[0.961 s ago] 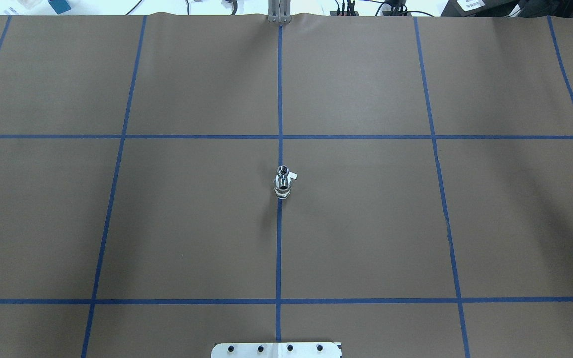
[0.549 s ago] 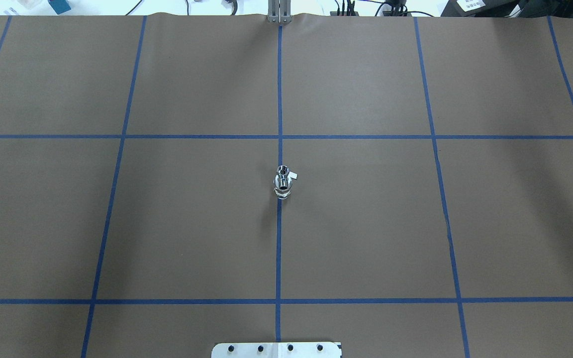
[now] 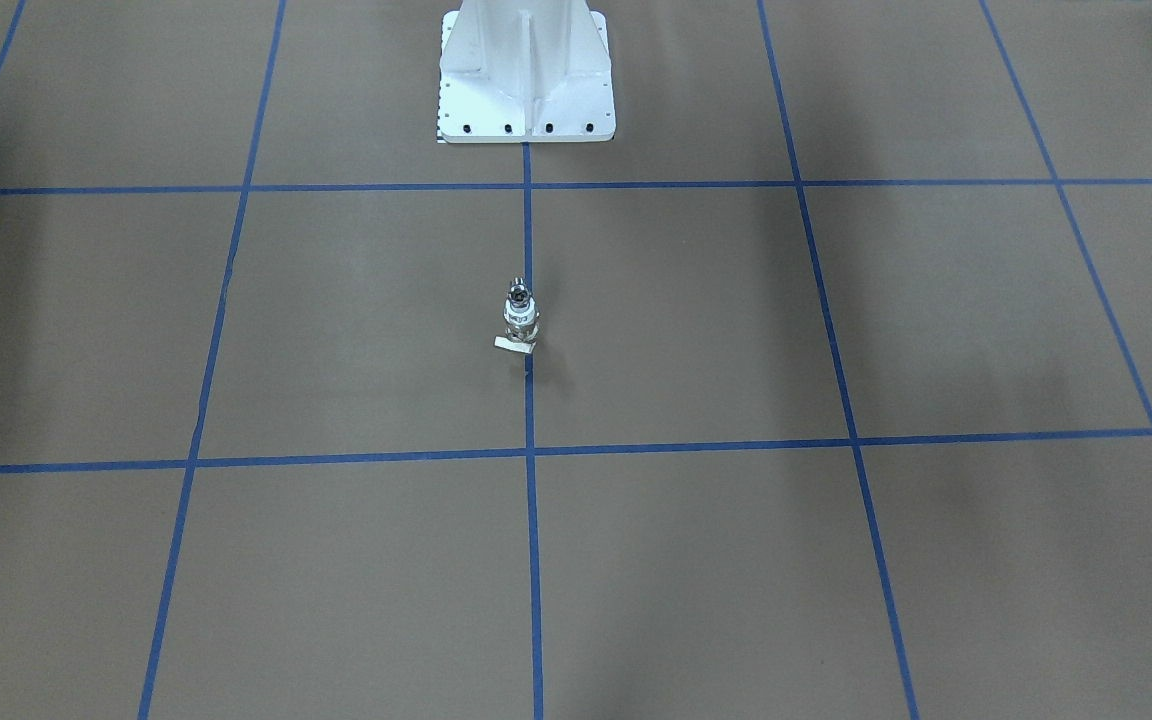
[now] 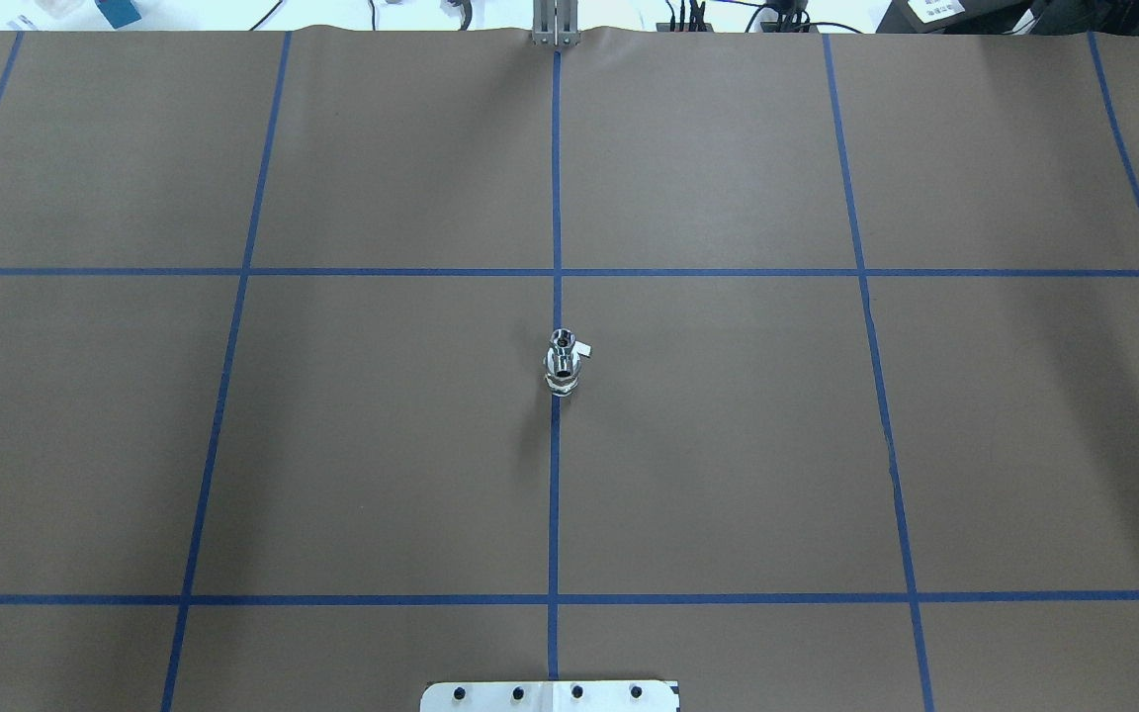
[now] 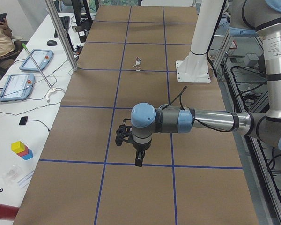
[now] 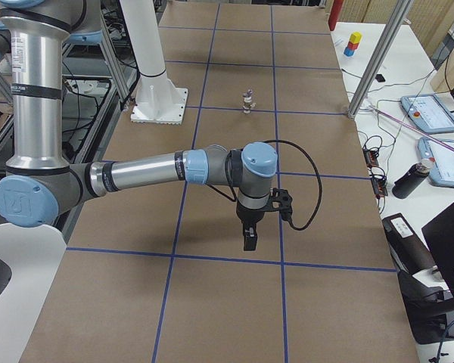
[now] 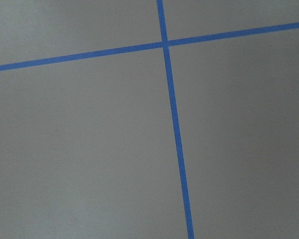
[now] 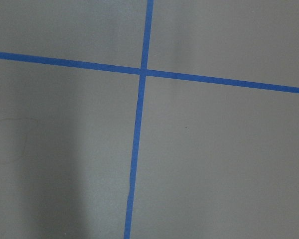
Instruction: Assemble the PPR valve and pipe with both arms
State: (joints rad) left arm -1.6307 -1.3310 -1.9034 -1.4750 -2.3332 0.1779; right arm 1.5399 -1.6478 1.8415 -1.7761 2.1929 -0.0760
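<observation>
The PPR valve [image 4: 562,368] stands upright on the centre blue line, alone in the middle of the table. Its whitish lever tab [image 4: 583,349] sticks out on the side away from the robot base. A shiny hollow metal end [image 4: 562,340] tops it, and I cannot tell whether this is the pipe. It also shows in the front-facing view [image 3: 521,318] and small in both side views [image 5: 138,64] [image 6: 247,100]. The left gripper [image 5: 138,161] and the right gripper [image 6: 249,240] hang over bare table far from the valve. I cannot tell whether either is open or shut.
Brown paper with blue tape grid lines [image 4: 556,198] covers the table. The white bolted base [image 3: 526,75] stands at the robot's edge. Both wrist views show only paper and tape crossings [image 7: 164,44]. Side benches hold tablets [image 5: 16,84], a bottle [image 6: 405,180] and coloured blocks [image 5: 20,149].
</observation>
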